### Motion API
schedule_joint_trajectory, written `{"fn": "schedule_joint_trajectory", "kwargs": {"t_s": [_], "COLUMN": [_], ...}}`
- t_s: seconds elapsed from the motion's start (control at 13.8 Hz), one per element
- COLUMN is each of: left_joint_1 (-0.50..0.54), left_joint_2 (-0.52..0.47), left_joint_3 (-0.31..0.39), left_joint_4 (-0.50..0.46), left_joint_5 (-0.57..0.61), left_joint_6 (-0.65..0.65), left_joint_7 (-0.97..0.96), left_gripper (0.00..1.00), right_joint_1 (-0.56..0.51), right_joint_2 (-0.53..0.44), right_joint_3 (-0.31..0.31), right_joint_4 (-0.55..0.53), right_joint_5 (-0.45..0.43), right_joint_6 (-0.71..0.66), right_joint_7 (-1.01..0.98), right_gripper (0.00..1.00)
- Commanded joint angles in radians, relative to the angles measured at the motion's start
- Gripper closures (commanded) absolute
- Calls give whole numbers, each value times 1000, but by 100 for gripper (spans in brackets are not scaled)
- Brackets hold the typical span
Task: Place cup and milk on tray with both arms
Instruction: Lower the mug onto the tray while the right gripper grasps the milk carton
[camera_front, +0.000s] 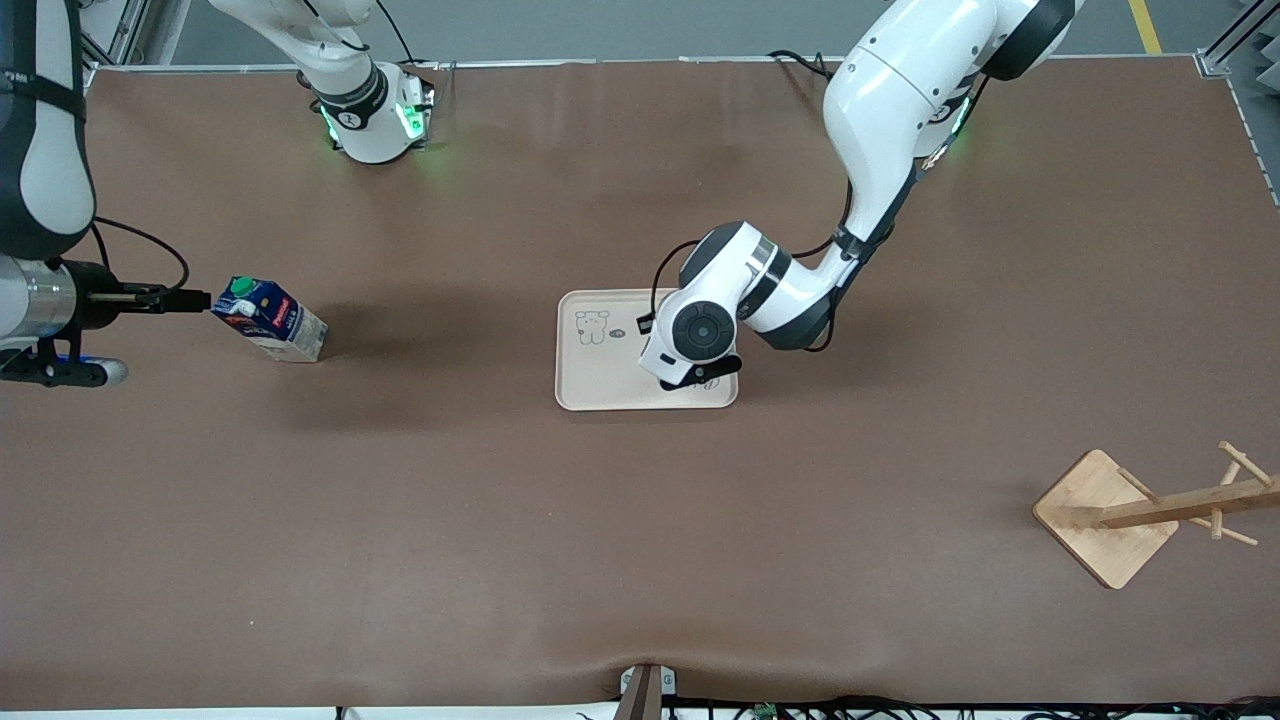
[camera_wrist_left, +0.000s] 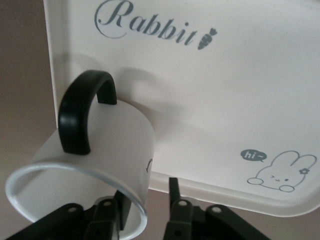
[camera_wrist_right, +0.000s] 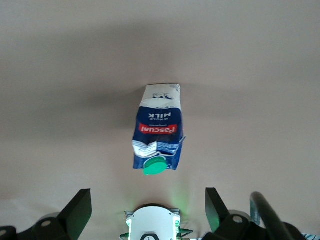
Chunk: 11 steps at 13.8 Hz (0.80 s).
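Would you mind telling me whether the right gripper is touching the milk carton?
Apart: in the right wrist view the right gripper is open, its jaws short of the milk carton with bare table between.

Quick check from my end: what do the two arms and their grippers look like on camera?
Both arms, the left arm and the right arm, are glossy white shells with black joint bands, green lights at their bases and thin black cables. The left gripper and the right gripper have black fingers with small silver screws.
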Motion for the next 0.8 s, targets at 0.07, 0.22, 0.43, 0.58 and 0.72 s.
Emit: {"fn": "schedule_joint_trajectory", "kwargs": {"t_s": [0.07, 0.22, 0.43, 0.58, 0.72], "left_joint_1": [1, 0, 4, 36, 87], "left_joint_2": [4, -12, -73, -139, -218], "left_joint_3": [15, 15, 16, 18, 19], "left_joint_4": [24, 42, 56, 56, 56], "left_joint_5": [-15, -11, 3, 43, 119], "left_joint_6": [-10, -10, -14, -69, -131], "left_joint_7": [-11, -32, -47, -47, -43], "left_gripper": [41, 0, 0, 0, 0], "right_joint_1": [-3, -9, -13, -15, -16], "right_joint_2": [1, -45, -89, -121, -173], "right_joint_3": [11, 11, 11, 11, 11], "right_joint_4": [-75, -196, -322, -414, -566], "right_joint_5": [10, 8, 8, 8, 8], "right_joint_6": [34, 208, 281, 376, 527], "right_joint_7": [-3, -3, -1, -3, -3], "right_gripper": [0, 0, 0, 0, 0]}}
